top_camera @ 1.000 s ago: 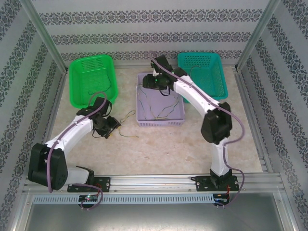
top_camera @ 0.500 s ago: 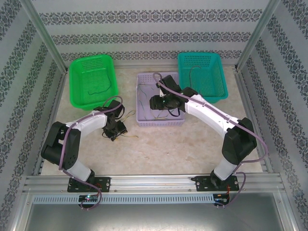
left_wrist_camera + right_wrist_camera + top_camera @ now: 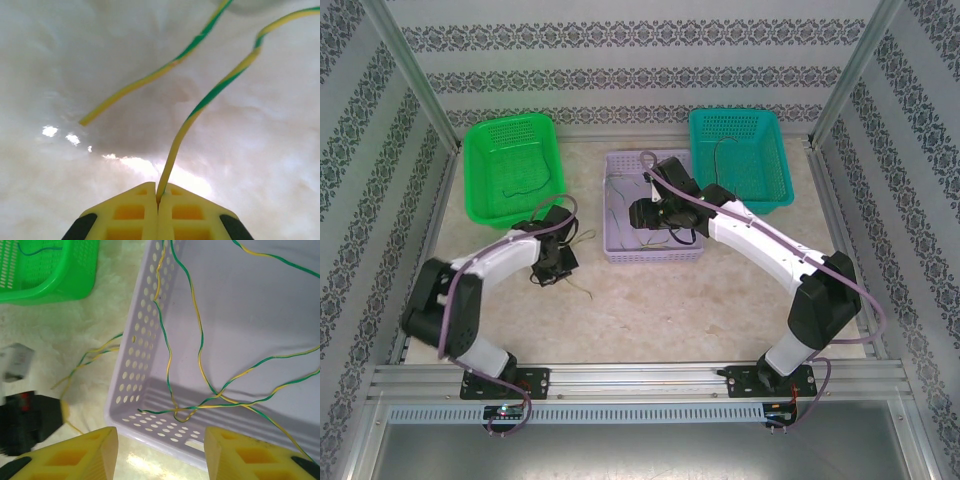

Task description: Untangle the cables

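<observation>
Left gripper [image 3: 158, 194] pressed together, pinching a yellow-green cable [image 3: 212, 92], low over the marbled table [image 3: 650, 310] near the left wall of the lavender basket [image 3: 655, 254]. Right gripper [image 3: 160, 437] spread, nothing between its fingers, above that basket's near wall. Green basket [image 3: 480, 150] far left, one dark cable [image 3: 520, 190] lying in it. Teal basket [image 3: 775, 150] far right, one thin cable [image 3: 717, 152] inside. Tangled cables [image 3: 200, 365], yellow and green, in the lavender basket. A couple of strands lie on the table beside its left wall.
</observation>
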{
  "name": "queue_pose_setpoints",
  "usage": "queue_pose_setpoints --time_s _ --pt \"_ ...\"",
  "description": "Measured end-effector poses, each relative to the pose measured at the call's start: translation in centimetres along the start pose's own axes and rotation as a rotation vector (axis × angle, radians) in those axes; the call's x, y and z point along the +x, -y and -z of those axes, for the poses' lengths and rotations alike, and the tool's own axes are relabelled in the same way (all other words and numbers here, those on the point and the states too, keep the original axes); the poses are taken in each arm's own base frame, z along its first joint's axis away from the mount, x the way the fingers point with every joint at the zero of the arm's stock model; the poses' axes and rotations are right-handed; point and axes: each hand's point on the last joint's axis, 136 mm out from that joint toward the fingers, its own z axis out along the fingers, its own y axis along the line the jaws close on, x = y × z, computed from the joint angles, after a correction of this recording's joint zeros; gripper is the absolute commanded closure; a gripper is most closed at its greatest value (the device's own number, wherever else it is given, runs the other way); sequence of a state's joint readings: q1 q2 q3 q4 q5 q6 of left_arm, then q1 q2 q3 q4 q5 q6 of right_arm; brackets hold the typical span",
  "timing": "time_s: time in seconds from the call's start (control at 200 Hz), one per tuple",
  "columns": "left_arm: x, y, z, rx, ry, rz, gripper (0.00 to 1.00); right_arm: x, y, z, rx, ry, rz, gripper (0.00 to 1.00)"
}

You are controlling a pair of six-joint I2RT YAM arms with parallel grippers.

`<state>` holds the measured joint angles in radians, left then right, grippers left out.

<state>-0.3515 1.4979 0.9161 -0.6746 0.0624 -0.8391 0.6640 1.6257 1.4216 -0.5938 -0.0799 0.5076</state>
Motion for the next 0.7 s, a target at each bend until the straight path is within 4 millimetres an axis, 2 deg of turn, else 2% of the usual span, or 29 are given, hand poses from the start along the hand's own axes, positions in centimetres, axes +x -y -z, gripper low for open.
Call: queue_pose_setpoints --time_s 0.12,0.19,0.265,0.36,0.485,0.59,0.699 --pt "-1.4 1.9 6.5 0.177 0.159 -0.139 1.0 -0.6 -1.1 0.5 -0.059 -0.014 0.042 0.49" --pt "-1.6 3.2 10.0 0.281 0.232 -0.252 1.0 -2.0 -2.5 1.3 -0.139 -0.011 0.066 0.49" --pt "-1.2 4.2 12.4 0.36 0.273 -0.369 1.0 -3.8 -3.5 2.5 -0.224 0.0 0.075 0.49" --pt "-0.5 4.9 13.4 0.401 0.286 -0.499 1.0 -6.0 -4.0 4.2 -0.286 0.024 0.091 0.45" --pt "0.2 5.4 13.5 0.402 0.302 -0.667 1.0 -7.4 -4.4 6.3 -0.339 0.04 0.113 0.42" --pt "1.1 6.2 13.6 0.384 0.337 -0.84 1.0 -6.8 -5.2 7.4 -0.381 0.007 0.139 0.42" --pt "1.9 7.4 13.9 0.363 0.399 -1.027 1.0 -4.9 -5.7 7.6 -0.414 -0.066 0.173 0.42"
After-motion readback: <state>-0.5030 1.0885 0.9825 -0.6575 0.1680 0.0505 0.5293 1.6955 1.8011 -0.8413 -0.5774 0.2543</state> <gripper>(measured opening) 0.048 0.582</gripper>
